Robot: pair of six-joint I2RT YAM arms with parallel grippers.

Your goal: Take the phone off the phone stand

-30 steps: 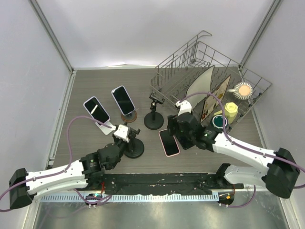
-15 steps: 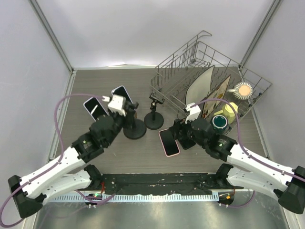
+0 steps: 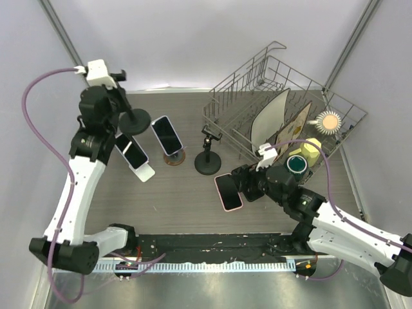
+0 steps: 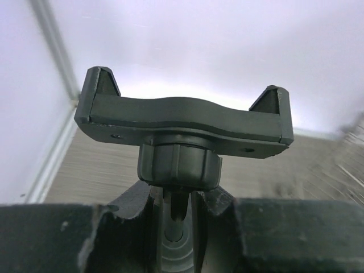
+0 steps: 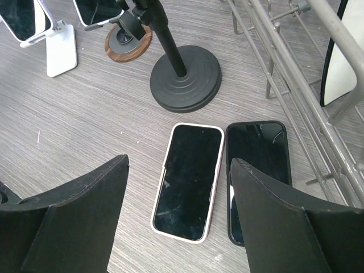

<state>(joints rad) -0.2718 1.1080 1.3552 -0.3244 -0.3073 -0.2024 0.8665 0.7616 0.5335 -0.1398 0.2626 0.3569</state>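
the left gripper (image 4: 177,227) is clamped tight on the stem of a black stand (image 4: 185,122) and holds it high at the far left of the table. the cradle is empty, both claws bare. the right gripper (image 5: 180,162) hangs with its fingers apart, gripping nothing, over two phones lying flat and screen-up: a pale-cased phone (image 5: 189,179) and, just beside it on the right, a black phone (image 5: 257,176). their long axes run roughly near to far, and the pale one is turned a little off that line.

two phones sit propped in stands, so we judge these to be the ones left to remove. the left phone (image 3: 131,150) is on a white stand (image 3: 143,171) and the middle phone (image 3: 167,134) is on a wooden-based stand (image 3: 174,158). both lean back with their screens facing up and toward the arms. each long axis slopes from far-left down to near-right.

we expect each phone to be a stiff, dense slab with slick glass that can crack if dropped. the safest hold looks to be across the short width, pinching the two long edges above the cradle, then lifting along the lean so the light stand does not tip.
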